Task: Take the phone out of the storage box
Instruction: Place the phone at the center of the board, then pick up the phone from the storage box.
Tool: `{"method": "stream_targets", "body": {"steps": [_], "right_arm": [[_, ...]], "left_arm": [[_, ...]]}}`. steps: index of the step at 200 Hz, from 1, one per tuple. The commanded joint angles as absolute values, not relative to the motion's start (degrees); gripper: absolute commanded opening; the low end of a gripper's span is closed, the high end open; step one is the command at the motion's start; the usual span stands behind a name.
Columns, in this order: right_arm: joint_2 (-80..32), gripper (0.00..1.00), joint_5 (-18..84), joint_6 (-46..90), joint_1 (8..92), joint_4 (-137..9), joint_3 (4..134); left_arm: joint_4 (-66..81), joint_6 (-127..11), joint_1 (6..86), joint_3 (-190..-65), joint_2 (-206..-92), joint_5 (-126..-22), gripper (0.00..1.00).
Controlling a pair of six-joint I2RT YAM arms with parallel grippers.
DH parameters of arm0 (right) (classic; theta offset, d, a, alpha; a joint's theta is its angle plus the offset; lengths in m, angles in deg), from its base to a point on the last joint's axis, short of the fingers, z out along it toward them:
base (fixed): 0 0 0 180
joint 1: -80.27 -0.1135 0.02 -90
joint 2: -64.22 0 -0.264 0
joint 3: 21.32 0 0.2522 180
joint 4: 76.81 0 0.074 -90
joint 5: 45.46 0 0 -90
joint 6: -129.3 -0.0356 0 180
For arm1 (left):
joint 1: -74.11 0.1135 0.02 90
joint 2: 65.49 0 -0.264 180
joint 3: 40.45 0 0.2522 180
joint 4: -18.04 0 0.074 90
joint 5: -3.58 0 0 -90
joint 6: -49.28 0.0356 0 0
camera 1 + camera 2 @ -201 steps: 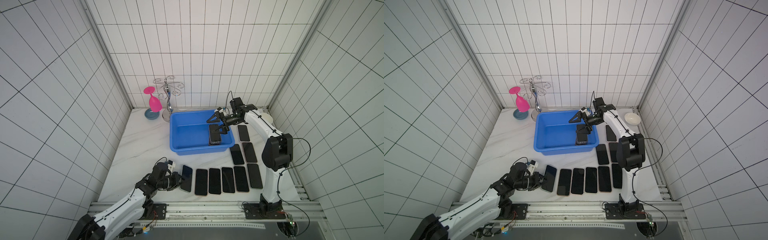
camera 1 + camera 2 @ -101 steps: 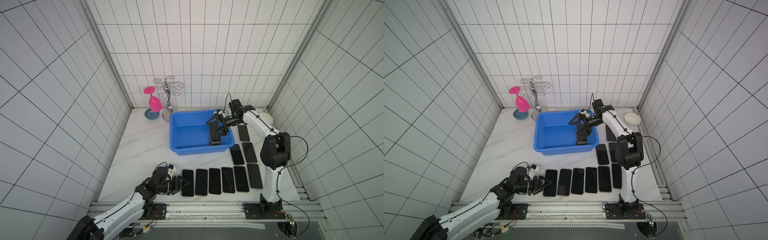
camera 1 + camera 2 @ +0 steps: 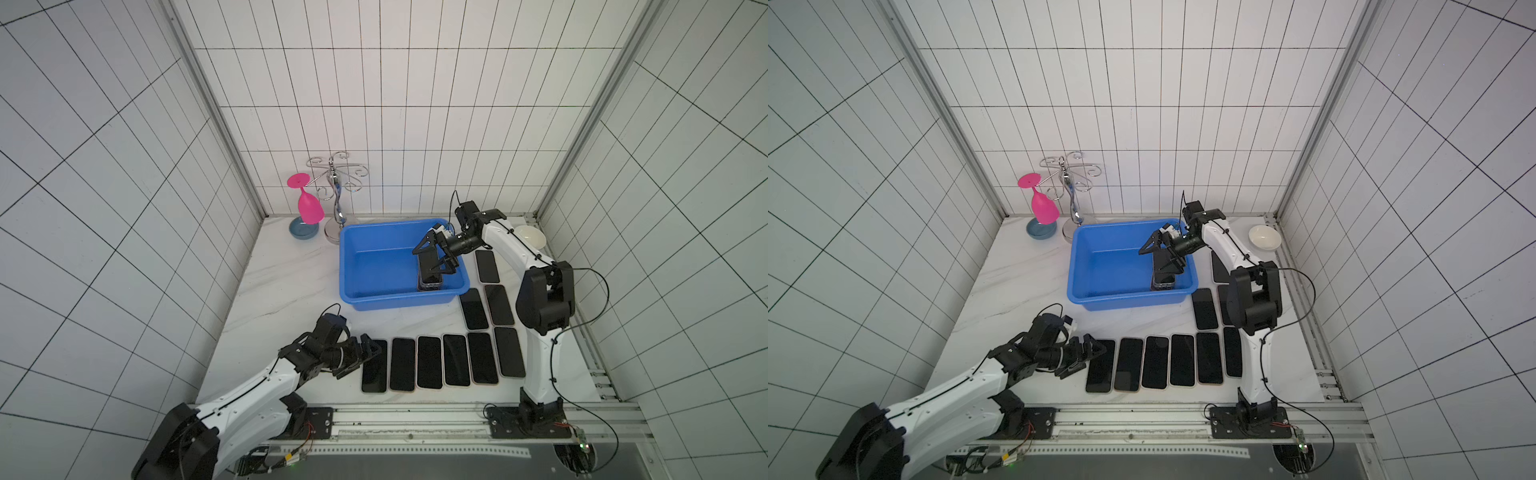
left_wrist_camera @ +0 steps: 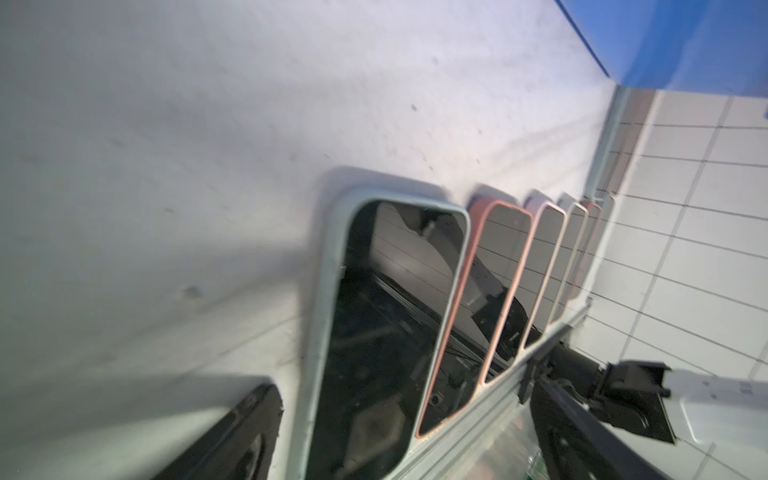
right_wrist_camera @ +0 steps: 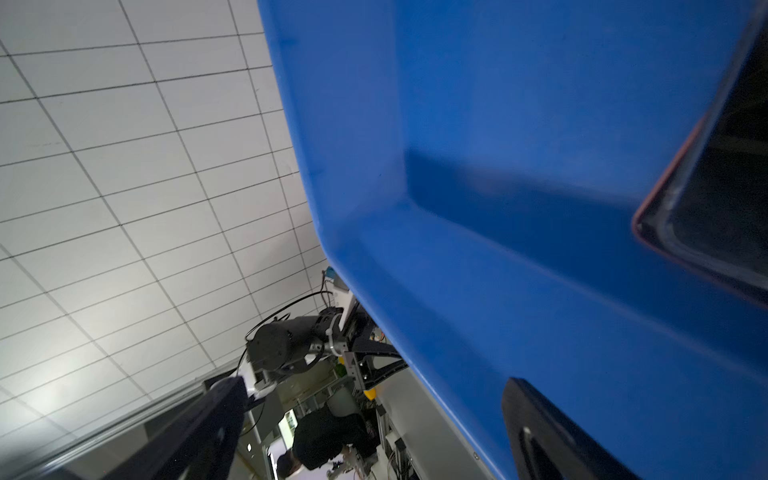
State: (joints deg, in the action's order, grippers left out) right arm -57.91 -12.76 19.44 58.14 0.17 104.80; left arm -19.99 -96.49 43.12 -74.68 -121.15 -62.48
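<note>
The right gripper [image 3: 423, 262] is held above the storage box [image 3: 374, 302], with its jaws spread wide and nothing caught between them. The phone [image 3: 430, 283] is found directly below its fingers, inside the box, laid against the wall on the right arm's side. It is not touched by a finger. In the right wrist view the phone's dark screen and reddish edge are seen off to one side of the two black fingers [image 5: 536, 424], not between them.

The left gripper [image 3: 360, 362] is held low over the table [image 3: 282, 291], jaws parted wide, with nothing gripped. Just ahead of its fingertips the end phone [image 3: 374, 374] of a row of phones [image 3: 430, 361] is laid flat, screen up. In both top views one finger is seen over that phone's corner. More phones [image 3: 473, 309] are laid on the table behind the right gripper's wrist, outside the box.
</note>
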Motion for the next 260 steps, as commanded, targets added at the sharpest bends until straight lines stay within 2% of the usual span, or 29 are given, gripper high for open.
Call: {"method": "stream_targets", "body": {"steps": [1,27,59,110,206,218,260], "right_arm": [[-61.53,0.99,4.80,21.64,58.15,9.07,114.54],[-67.97,0.99,19.72,22.84,56.50,15.89,126.63],[-75.35,0.99,31.76,22.74,54.46,18.00,134.40],[-80.32,0.99,37.05,23.02,52.28,16.62,137.82],[-84.57,1.00,46.17,23.88,50.25,15.86,137.86],[-84.69,0.97,46.82,23.83,50.17,15.37,137.82],[-85.88,0.74,46.92,23.92,50.30,15.45,138.43]], "left_arm": [[-33.49,-91.44,45.17,-80.19,-125.19,-69.31,0.98],[-42.54,-88.31,45.22,-90.04,-128.37,-75.14,0.98],[-47.07,-83.63,45.13,-103.25,-126.40,-80.95,0.98],[-49.25,-79.49,45.19,-116.96,-130.28,-83.18,0.98],[-47.50,-78.16,45.54,-117.76,-132.82,-82.02,0.98],[-46.95,-77.98,45.70,-117.45,-132.77,-82.02,0.98],[-46.26,-76.98,46.68,-117.23,-133.50,-80.88,0.98]]}}
